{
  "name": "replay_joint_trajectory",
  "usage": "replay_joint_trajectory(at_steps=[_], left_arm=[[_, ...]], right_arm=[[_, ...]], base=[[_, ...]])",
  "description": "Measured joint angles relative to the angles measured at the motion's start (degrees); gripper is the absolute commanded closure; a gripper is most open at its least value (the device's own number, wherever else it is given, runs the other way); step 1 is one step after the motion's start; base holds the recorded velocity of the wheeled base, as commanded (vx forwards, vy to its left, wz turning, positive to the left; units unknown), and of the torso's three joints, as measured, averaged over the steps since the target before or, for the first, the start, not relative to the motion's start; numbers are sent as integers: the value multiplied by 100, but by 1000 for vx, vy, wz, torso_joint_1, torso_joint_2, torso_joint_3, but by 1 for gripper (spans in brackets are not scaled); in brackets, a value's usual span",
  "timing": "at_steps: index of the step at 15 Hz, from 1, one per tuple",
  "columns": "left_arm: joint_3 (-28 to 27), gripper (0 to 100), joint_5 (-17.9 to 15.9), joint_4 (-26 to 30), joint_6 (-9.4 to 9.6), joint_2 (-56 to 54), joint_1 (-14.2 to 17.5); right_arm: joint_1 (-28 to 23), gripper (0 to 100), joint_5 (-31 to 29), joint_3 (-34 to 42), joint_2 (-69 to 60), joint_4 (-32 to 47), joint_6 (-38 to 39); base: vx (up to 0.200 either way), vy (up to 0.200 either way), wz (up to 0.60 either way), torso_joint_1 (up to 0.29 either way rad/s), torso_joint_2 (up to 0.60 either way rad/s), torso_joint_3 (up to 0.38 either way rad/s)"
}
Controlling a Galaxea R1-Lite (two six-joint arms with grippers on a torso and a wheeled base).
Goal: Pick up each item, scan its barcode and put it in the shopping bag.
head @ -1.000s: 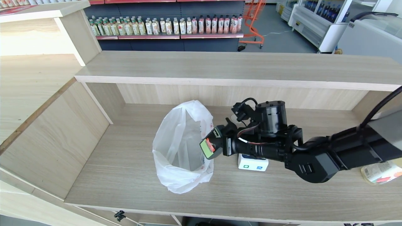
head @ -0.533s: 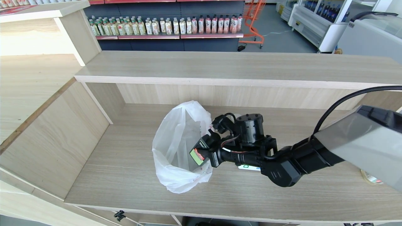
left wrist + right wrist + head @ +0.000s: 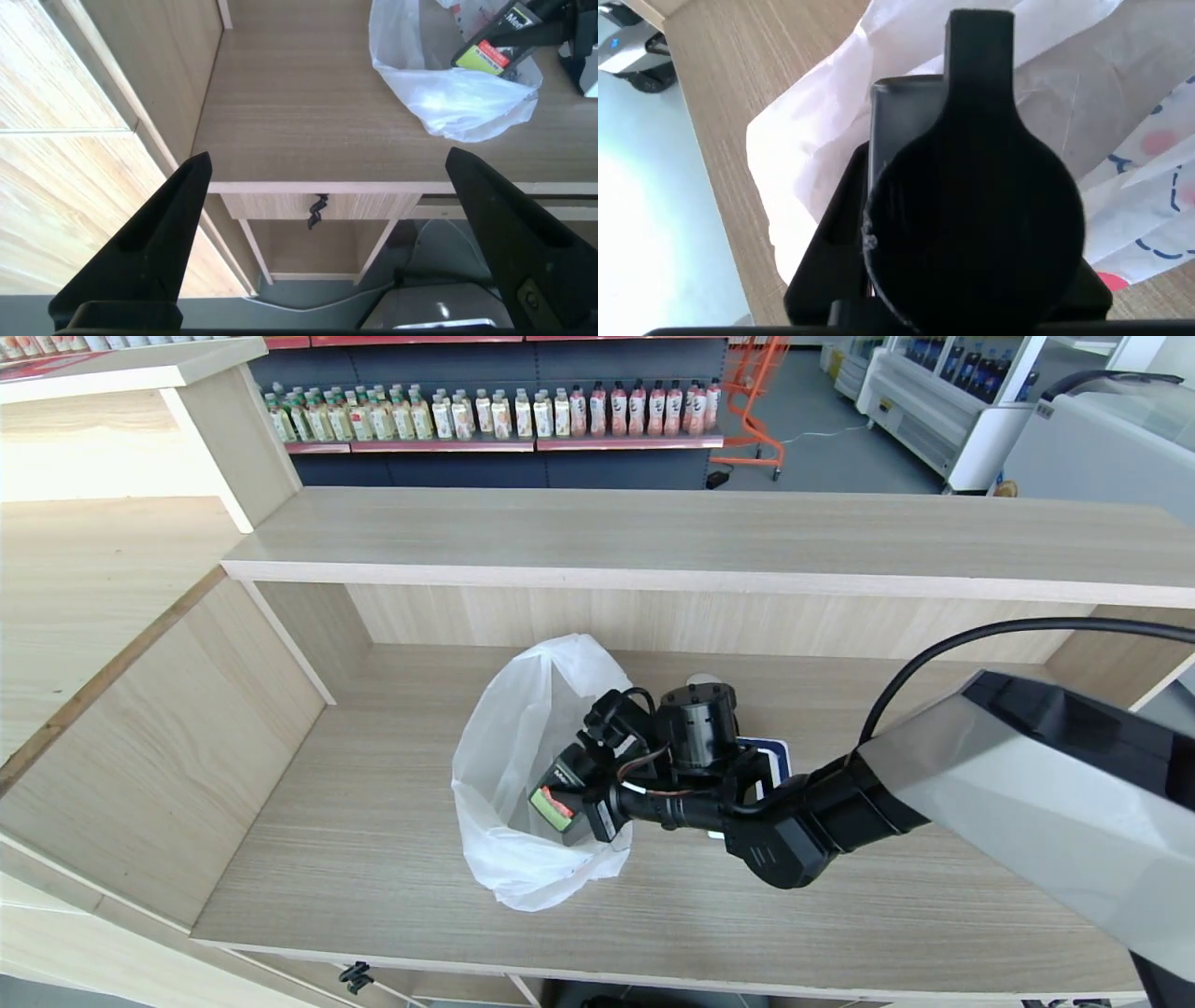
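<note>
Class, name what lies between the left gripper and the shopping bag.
In the left wrist view, bare wooden counter top is all that lies between the open left gripper and the shopping bag.

wood counter (image 3: 653, 905) (shop shelves (image 3: 495, 415) behind)

Translucent white shopping bag (image 3: 509, 775), green-and-red-labelled black item (image 3: 553, 805), pale woodgrain counter (image 3: 373, 859).

Drink bottles (image 3: 485, 415) line a shelf (image 3: 504, 445) beyond the wooden counter (image 3: 709, 537).
</note>
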Motion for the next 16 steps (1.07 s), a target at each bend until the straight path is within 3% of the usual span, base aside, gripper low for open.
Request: replay_joint_trajectory(at_steps=[1,4,12,16], left_arm=[[0,0,0,2,-2,0,0],[0,0,0,2,0,0,0],[0,0,0,0,0,0,0],[0,0,0,2,0,0,0]], right_arm=[[0,0,-4,-5,45,11,-99],[4,0,18,-62,83,2,-110],[-429,0,78,307,-759,323,1624],[-540,0,104,657,-1992,1274,2344]], base=[[0,0,0,0,0,0],[0,0,0,0,0,0],[0,0,0,0,0,0],[0,0,0,0,0,0]])
